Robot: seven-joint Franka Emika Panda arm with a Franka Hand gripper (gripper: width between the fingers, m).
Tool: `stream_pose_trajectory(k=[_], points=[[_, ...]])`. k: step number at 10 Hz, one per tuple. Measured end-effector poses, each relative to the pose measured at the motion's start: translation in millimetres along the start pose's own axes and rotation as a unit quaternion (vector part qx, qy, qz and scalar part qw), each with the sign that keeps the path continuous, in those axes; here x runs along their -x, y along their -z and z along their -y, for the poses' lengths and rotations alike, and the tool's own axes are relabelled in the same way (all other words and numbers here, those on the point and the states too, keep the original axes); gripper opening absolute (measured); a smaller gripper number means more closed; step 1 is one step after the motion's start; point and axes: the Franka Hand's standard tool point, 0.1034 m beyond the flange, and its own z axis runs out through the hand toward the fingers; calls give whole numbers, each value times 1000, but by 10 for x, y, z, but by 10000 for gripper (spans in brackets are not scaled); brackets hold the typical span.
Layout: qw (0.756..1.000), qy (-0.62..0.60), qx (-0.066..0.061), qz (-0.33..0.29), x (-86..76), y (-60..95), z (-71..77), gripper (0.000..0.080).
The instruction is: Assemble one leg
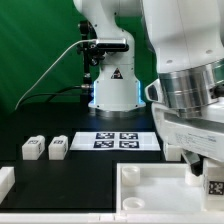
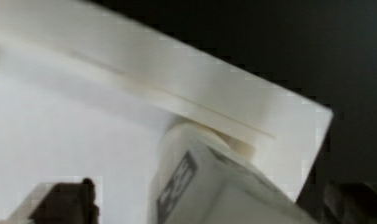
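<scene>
My gripper [image 1: 207, 176] hangs low at the exterior view's right, over the near right corner of the white tabletop [image 1: 150, 188]. One leg [image 1: 213, 186], a white post with a black-and-white tag, stands between its fingers. In the wrist view the leg [image 2: 229, 180] runs tilted from the jaws [image 2: 211, 208] to the tabletop's corner [image 2: 96, 110]. One dark finger [image 2: 64, 202] stands apart from the leg with white tabletop showing between; the other finger [image 2: 357, 200] lies right beside it. The jaws look open around the leg.
Two more legs [image 1: 33, 148] [image 1: 58, 148] lie on the black table at the exterior view's left. The marker board [image 1: 117, 140] lies to the right of them, in front of the robot base [image 1: 112, 85]. Another white part [image 1: 5, 180] shows at the left edge.
</scene>
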Motion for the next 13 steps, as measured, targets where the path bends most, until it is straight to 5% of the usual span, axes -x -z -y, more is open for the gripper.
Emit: stream_pose_trajectory(k=[3,4,5,7,8,9,10,11,13], points=[[992,129,8,-1,-12,-6,-24,647],[971,234,38,1,-24,8,-59,649],[951,305,53,-6,-28,47,-12,649],[954,297,51,-8,-2,35,2,649],[957,284,50,-8,1,35,3,559],[973,225,48,-9,17,31,10,376],[984,174,46,-9,28,29,14,376],[990,137,45,-11,27,30,14,291],[999,15,33,-6,11,35,31,291]])
